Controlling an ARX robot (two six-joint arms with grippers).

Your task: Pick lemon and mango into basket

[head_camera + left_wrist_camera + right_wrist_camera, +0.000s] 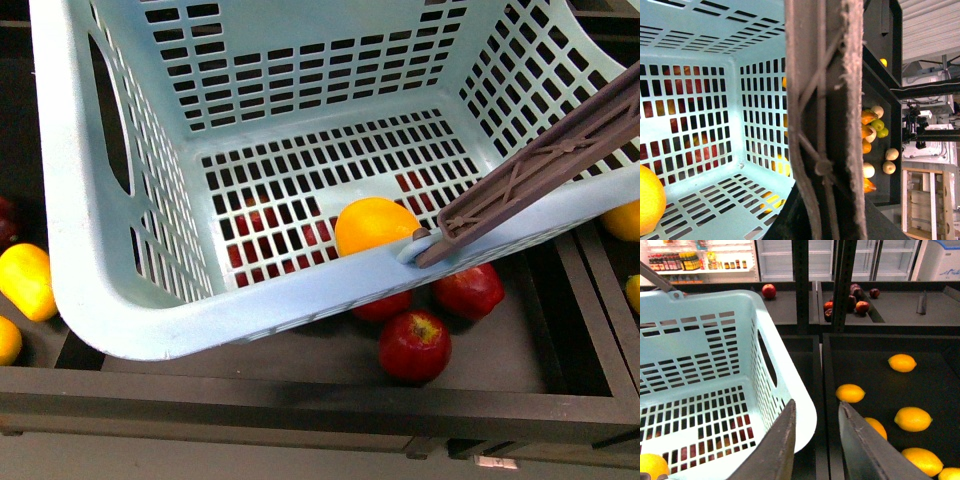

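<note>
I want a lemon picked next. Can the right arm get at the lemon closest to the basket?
Probably yes. The right gripper is open and empty, and that lemon lies uncovered beyond it, the basket off to one side.

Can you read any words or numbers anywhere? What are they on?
No text is clear enough to read in any view.
Labels on the small bottles on the far shop shelf: too small to read.
Blue mark on the white freezer chest: blurred.
Small white tag under the dark tray: blurred.
Pale teal slotted plastic basket: no writing seen.
</note>
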